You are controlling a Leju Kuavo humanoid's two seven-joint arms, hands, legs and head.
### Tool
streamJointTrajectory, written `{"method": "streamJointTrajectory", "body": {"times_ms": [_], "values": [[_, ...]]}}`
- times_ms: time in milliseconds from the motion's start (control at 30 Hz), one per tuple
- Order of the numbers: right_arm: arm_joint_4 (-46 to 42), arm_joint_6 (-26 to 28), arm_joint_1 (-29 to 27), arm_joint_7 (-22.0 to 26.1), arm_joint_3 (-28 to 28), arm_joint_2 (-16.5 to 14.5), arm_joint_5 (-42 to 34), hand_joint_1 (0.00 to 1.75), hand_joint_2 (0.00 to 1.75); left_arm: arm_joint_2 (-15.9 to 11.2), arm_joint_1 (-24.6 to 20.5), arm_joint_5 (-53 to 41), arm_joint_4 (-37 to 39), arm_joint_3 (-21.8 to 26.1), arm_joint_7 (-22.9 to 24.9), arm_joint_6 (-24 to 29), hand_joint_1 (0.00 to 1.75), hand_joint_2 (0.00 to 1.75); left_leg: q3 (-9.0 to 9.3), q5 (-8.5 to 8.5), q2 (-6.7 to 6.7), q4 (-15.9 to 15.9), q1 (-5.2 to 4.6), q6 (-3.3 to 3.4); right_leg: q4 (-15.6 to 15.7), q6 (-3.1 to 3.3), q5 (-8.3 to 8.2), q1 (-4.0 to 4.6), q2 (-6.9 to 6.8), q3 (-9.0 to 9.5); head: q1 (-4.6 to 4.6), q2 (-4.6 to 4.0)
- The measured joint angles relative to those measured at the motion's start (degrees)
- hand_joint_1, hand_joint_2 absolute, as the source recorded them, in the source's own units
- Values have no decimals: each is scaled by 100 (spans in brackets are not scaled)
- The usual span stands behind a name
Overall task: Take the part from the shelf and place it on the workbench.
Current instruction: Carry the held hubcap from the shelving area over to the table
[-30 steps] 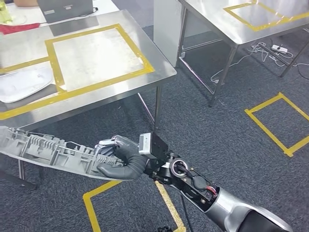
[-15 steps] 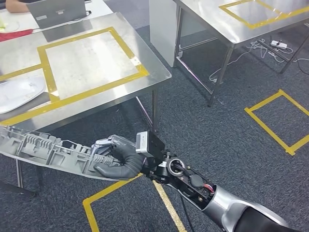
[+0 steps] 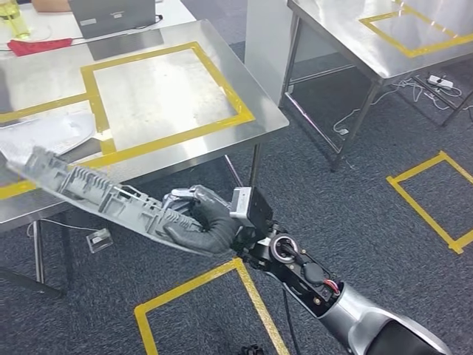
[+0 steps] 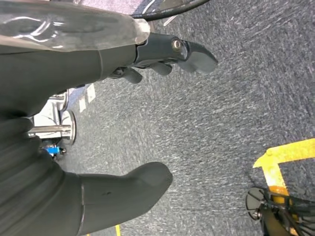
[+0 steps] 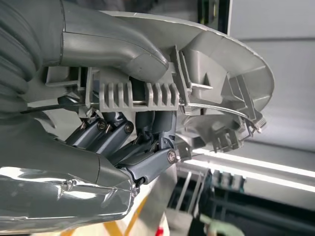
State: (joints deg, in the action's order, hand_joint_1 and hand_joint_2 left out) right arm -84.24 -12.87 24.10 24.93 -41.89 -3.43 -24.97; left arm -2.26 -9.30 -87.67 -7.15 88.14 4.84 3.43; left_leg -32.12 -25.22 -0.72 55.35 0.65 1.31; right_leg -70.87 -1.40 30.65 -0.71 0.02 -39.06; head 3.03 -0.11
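Note:
My right hand [image 3: 203,222] grips a long grey ribbed plastic part [image 3: 83,188] by its near end. The part reaches left and slightly upward, and its far end overlaps the front edge of the steel workbench [image 3: 167,89], which is marked with yellow tape rectangles. Up close in the right wrist view, the fingers [image 5: 122,137] wrap one side of the part [image 5: 208,73] and the thumb lies along the other. My left hand [image 4: 67,78] hangs over the carpet with thumb and fingers apart, holding nothing.
A pale flat part [image 3: 50,133] lies on the workbench's left side, with a laptop [image 3: 111,11] and a red cloth [image 3: 33,46] at the back. A second steel table [image 3: 346,37] stands to the right. Yellow tape squares [image 3: 429,200] mark the carpet.
The whole view has shifted, so the camera moved. The part's far end has risen from below the table edge to overlap it. My right hand still holds the part.

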Motion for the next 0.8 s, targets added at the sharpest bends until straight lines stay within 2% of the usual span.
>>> {"method": "streamJointTrajectory", "body": {"times_ms": [67,100,133,200,267,300,333,400,433,467,500,567,600,633,667,767,800], "values": [[-39,123,46,3,93,4,119,175,175,19,0,0,0,-3,-7,-1,0,175,95,-61,-18,-2,-33,-11,792,117,-500,54,12,300,21,0],[-56,181,87,4,134,5,179,175,175,28,-2,0,0,-4,-10,-2,0,175,120,-84,-24,-2,-42,-23,1139,170,-652,82,17,437,17,0],[-72,230,135,4,171,6,228,175,175,39,-4,0,0,-6,-13,-3,0,175,123,-99,-25,-3,-43,-39,1356,203,-707,107,20,519,14,0],[-109,292,212,4,241,7,276,175,175,39,-9,0,0,-11,-16,-10,0,175,116,-105,-20,-29,-31,-86,1505,223,-682,127,20,567,16,0],[-143,333,256,3,306,7,304,175,175,32,-11,0,1,-16,-17,-17,0,175,124,-156,1,6,-28,-140,1615,238,-690,88,16,654,19,0],[-151,348,278,2,332,7,313,175,175,33,-12,0,1,-16,-17,-19,0,175,61,-245,10,165,-29,-167,1672,252,-699,63,10,706,-7,0],[-154,358,298,3,352,7,318,175,175,33,-12,0,2,-16,-18,-21,0,175,-82,-380,19,459,-21,-192,1710,265,-703,45,4,749,-46,0],[-151,374,329,5,385,7,318,175,175,33,-9,0,2,-16,-19,-24,0,175,-550,-659,25,1259,2,-245,1718,284,-681,47,-2,771,-129,0],[-147,382,332,5,396,7,318,175,175,28,-7,0,2,-16,-19,-24,0,175,-745,-698,28,1536,15,-268,1715,283,-664,48,-3,782,-156,0],[-142,391,332,5,405,7,319,175,175,25,-4,0,2,-16,-19,-24,0,175,-840,-627,30,1605,28,-285,1712,277,-640,45,-2,802,-171,0],[-137,402,333,4,412,7,321,175,175,20,-2,1,2,-16,-19,-24,0,175,-814,-449,33,1438,42,-296,1706,266,-612,40,-1,832,-185,0],[-125,419,336,3,427,7,328,175,175,12,0,2,2,-16,-25,-24,0,175,-490,19,58,627,65,-307,1677,220,-535,34,4,900,-208,0],[-119,425,346,3,435,7,329,175,175,12,-2,3,2,-16,-28,-24,0,175,-340,162,64,268,63,-291,1649,187,-494,42,10,913,-225,0],[-112,426,356,5,439,7,329,175,175,12,-7,4,2,-16,-31,-24,0,175,-242,223,67,40,58,-263,1628,154,-461,53,14,916,-234,0],[-106,427,366,7,442,7,328,175,175,14,-11,4,2,-16,-32,-24,0,175,-215,193,63,-20,44,-224,1618,124,-437,64,17,912,-234,0],[-93,428,400,10,446,7,327,175,175,17,-15,7,2,-16,-43,-24,0,175,-196,158,38,-30,40,-109,1555,41,-345,50,10,910,-195,0],[-88,429,416,11,447,7,328,175,175,19,-14,8,2,-16,-49,-23,0,175,-179,147,34,-38,48,-78,1402,13,-252,41,8,850,-172,0]]}}
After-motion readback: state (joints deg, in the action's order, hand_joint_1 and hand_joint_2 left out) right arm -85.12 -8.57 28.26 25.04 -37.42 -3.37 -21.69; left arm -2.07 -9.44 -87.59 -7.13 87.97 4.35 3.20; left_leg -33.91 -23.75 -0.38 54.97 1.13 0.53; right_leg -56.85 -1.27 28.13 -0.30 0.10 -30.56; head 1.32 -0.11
